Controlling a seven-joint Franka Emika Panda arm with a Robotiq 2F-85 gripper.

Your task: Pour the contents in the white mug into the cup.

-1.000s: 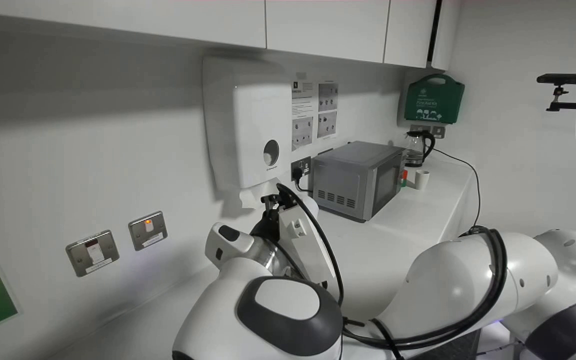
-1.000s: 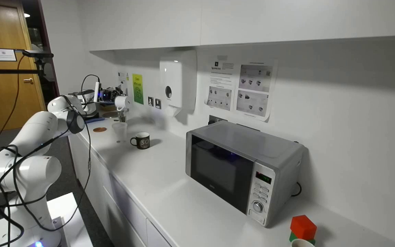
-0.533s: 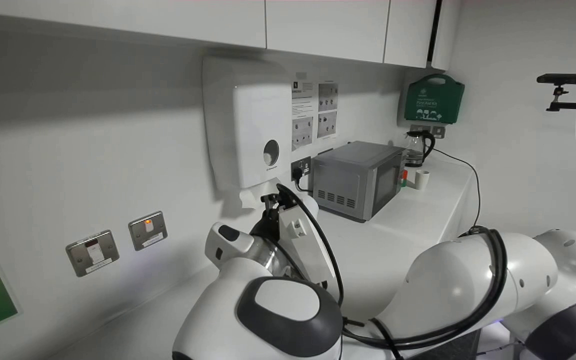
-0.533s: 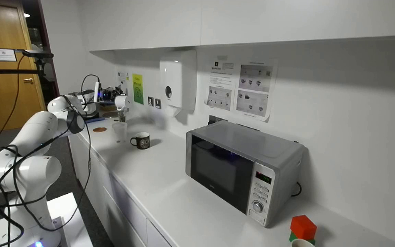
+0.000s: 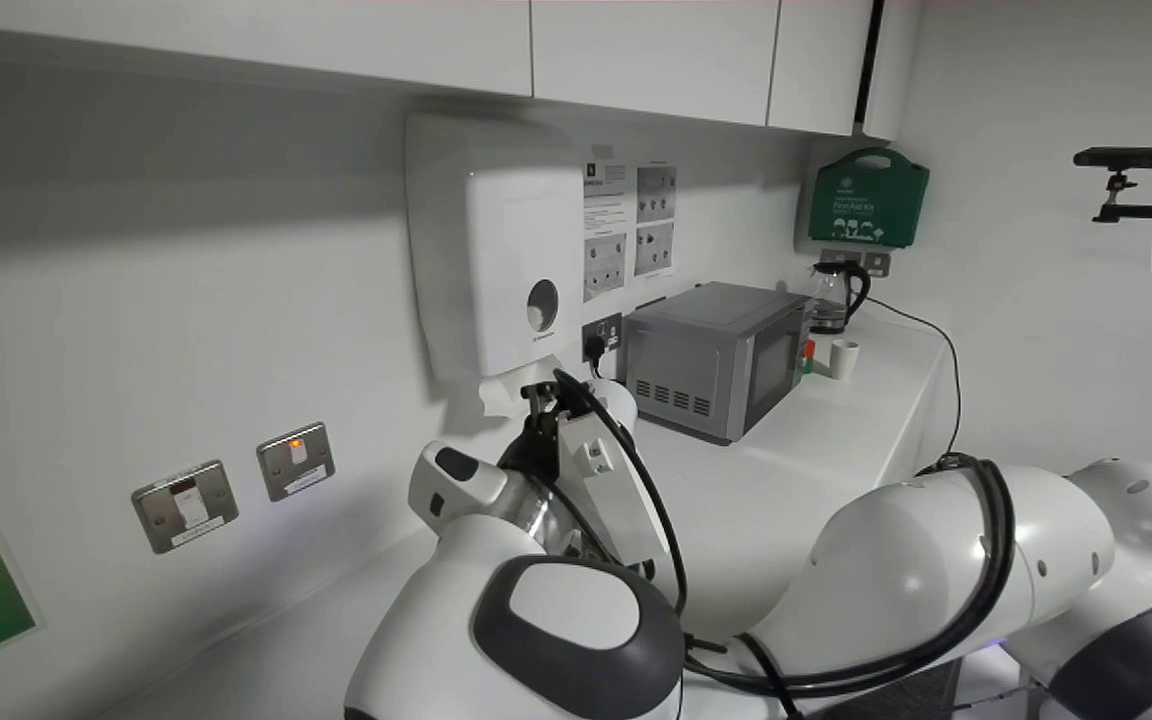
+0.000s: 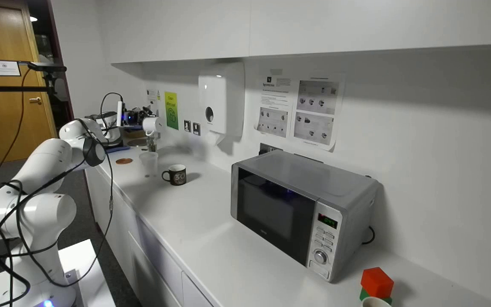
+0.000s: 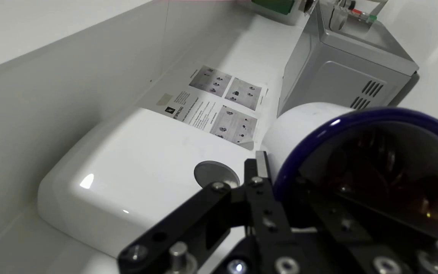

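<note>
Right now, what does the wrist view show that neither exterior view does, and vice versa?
Wrist only: the inside of the white mug, with something reddish-brown in it.
Exterior only: the wall switches, in both exterior views; the cup and the black mug, in an exterior view.
Shared by all: the microwave, the wall dispenser, the printed sheets and the white mug's outside.

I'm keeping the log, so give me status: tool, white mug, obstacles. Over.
Tool shut on white mug. White mug tipped sideways, something brownish inside. Cup seemingly below. Dark mug nearby, probably no obstacle.
</note>
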